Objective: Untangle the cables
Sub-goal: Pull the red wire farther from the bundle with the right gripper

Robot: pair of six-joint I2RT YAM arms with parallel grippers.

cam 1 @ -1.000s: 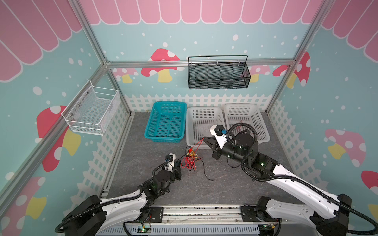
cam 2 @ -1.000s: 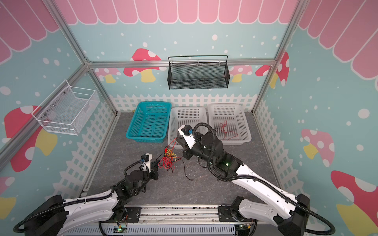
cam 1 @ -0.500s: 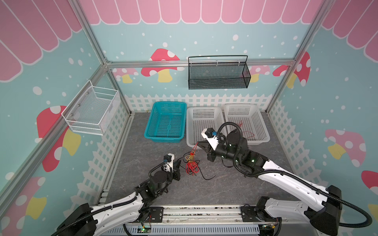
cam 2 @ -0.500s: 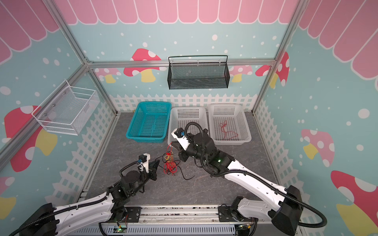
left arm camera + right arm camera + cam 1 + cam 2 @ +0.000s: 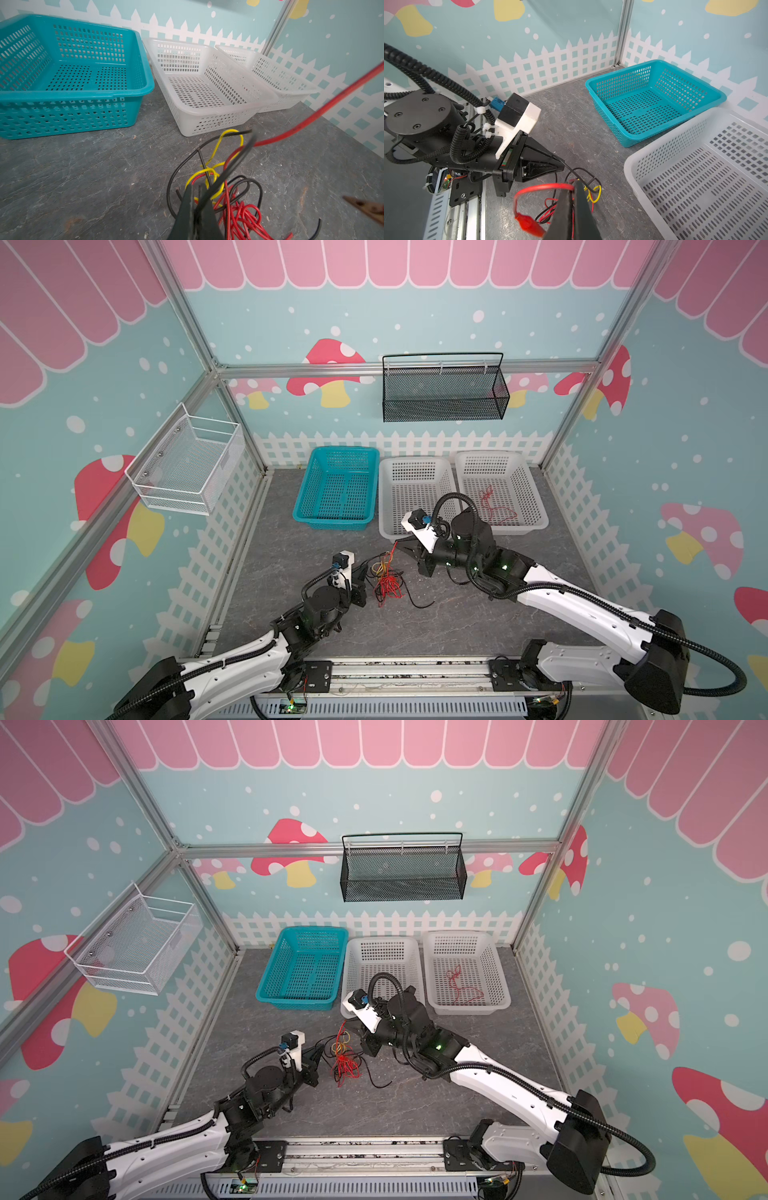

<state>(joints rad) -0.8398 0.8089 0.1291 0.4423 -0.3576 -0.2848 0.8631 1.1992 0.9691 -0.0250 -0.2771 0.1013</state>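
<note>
Since a second ago the right gripper (image 5: 397,545) has swung leftward, closer to the cables (image 5: 386,583), which lie bunched on the grey worktop (image 5: 291,572) between the two arms. Its jaws are pressed together on a red cable (image 5: 544,185) whose loop ends in a red clip (image 5: 529,225); the pinch itself is hidden behind the fingers. The left gripper (image 5: 195,188) has its jaws closed on a black cable (image 5: 231,166), which is blurred so near the lens. In the left wrist view the stretched red strand runs off the frame edge, and a cable clip's metal tip shows only as a blurred sliver. Yellow loops (image 5: 230,131) sit in the knot, where the strands cross too densely to trace. A loose red cable (image 5: 494,506) lies in the rightmost white basket (image 5: 534,506).
</note>
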